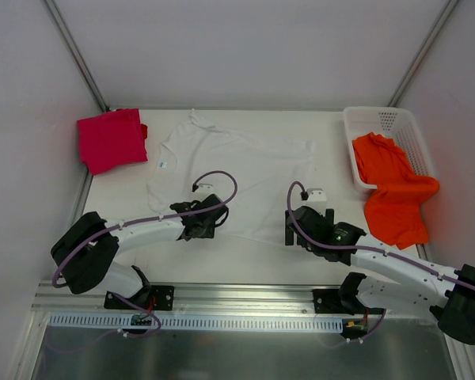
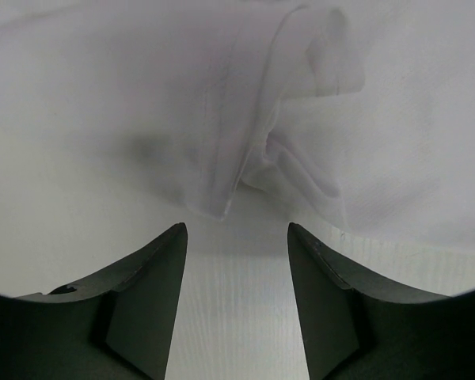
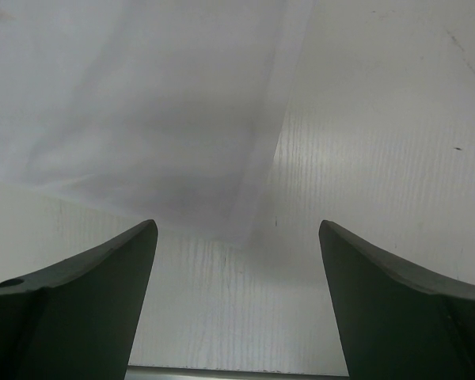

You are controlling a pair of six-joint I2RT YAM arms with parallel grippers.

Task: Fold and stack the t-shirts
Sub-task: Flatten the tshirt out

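Your left gripper [image 2: 237, 228]: jaws apart, nothing between; rumpled white shirt [image 2: 301, 142] edge just ahead on desk [image 2: 231, 332].

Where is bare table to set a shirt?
Bare strip between spread white t-shirt and white lattice basket; another at near edge between left gripper and right gripper. Crowded: folded magenta shirt far left, orange shirt draped over basket.

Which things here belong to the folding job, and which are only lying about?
Belong to the job:
- white t-shirt, spread flat in the middle
- magenta t-shirt, bunched at the far left
- orange t-shirt, hanging over the basket's near edge

Only lying about:
- white lattice basket, at the far right; it only holds part of the orange t-shirt
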